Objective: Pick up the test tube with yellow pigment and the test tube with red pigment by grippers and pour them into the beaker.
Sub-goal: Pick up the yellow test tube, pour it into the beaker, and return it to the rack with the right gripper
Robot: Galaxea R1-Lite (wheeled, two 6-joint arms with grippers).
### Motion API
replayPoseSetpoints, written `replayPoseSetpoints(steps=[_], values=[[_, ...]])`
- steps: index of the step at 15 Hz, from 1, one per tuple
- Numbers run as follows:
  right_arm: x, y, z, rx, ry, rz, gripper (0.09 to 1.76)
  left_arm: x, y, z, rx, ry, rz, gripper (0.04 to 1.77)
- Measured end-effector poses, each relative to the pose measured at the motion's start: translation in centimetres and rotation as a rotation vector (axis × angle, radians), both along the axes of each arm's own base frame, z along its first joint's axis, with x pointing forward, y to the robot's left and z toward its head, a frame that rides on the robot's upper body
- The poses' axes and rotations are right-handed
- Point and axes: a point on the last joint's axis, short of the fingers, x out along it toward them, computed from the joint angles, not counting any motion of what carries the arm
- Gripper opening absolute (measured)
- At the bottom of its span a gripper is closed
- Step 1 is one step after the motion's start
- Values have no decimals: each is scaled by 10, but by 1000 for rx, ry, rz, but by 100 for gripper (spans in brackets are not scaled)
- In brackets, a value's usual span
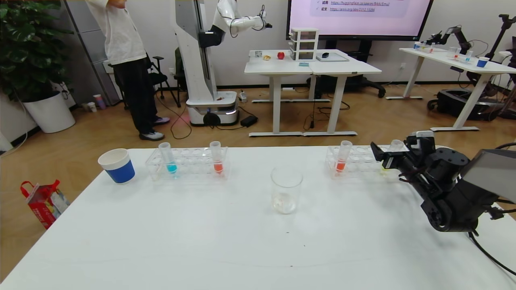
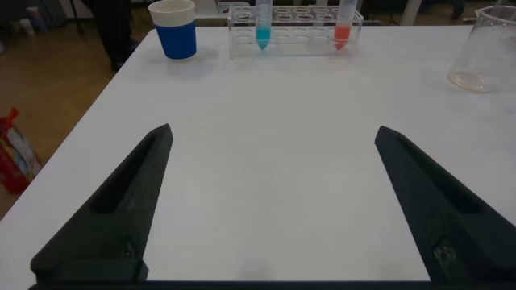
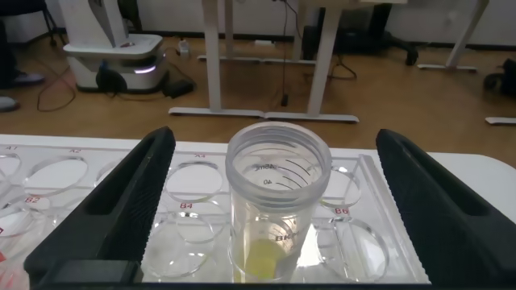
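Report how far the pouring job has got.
Done: nothing poured; the beaker shows no colour. In hand: the right gripper is open around the yellow tube, which stands in its rack. Left: grip and pour it, then a red tube. The left gripper sits open over bare table, holding nothing.

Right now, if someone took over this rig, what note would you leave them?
Right gripper: open, astride the yellow tube in the right rack, not gripping.
Left gripper: open, parked low over bare table.
Beaker: mid-table, no pigment in it.
Red tubes: one in the right rack, one in the left rack.
Done: nothing poured.
Left: grasp yellow, pour; then red.
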Motion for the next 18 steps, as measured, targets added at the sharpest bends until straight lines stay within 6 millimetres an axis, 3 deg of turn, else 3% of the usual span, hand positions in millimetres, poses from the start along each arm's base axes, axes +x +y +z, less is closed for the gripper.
replayPoseSetpoints(steps=[2, 3, 6, 7, 8, 9, 13, 18], values=[[2, 0, 0, -1, -7, 0, 171, 0, 0, 0, 0, 0, 0, 175], [3, 0, 1, -1, -11, -1, 152, 0, 0, 0, 0, 0, 0, 175], [4, 1, 2, -1, -16, 0, 44, 0, 0, 0, 0, 0, 0, 175], [4, 0, 2, -1, -17, -1, 46, 0, 0, 0, -1, 0, 0, 175], [4, -2, 3, -2, -20, -6, 65, 0, 0, 0, 0, 0, 0, 175], [4, -2, 3, -2, -19, -5, 52, 0, 0, 0, 0, 0, 0, 175], [3, -3, 6, -3, -26, -8, 53, 0, 0, 0, 0, 0, 0, 175], [-1, -2, 39, -11, -58, -10, 53, 0, 0, 0, 0, 0, 0, 175]])
